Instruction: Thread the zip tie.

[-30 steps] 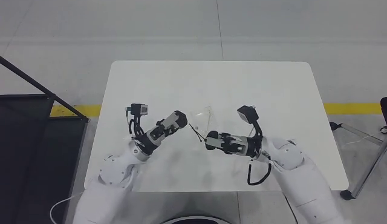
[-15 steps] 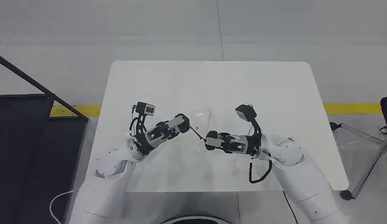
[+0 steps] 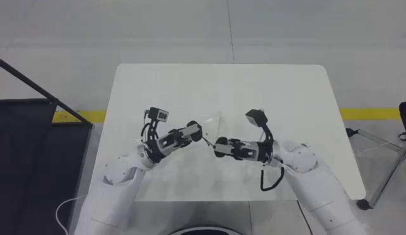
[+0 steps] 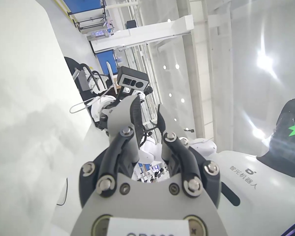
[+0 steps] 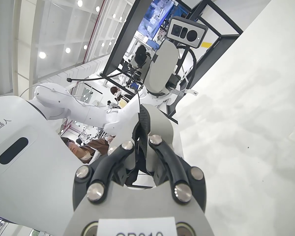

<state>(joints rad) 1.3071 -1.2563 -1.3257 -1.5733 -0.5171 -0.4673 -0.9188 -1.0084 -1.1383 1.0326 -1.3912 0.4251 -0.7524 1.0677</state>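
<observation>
A thin black zip tie (image 3: 205, 138) slants up and to the left out of my right gripper (image 3: 219, 147), which is shut on its lower end high above the white table (image 3: 285, 95). In the right wrist view the strip (image 5: 139, 100) rises as a fine dark line from the closed fingertips (image 5: 143, 119). My left gripper (image 3: 194, 132) is at the tie's free upper end, facing the right one. Its fingers (image 4: 135, 114) stand apart in the left wrist view, and my left gripper (image 4: 148, 119) is open with a gap between the pads. Whether the tie's tip lies inside that gap I cannot tell.
A clear plastic piece (image 3: 214, 119) lies on the table just beyond the two grippers. A black frame with dark cloth (image 3: 25, 140) stands off the table's left side. The table's far half and right side are bare.
My left gripper has travelled to the right, closing in on the zip tie's free end. The right gripper with the tie has stayed where it was.
</observation>
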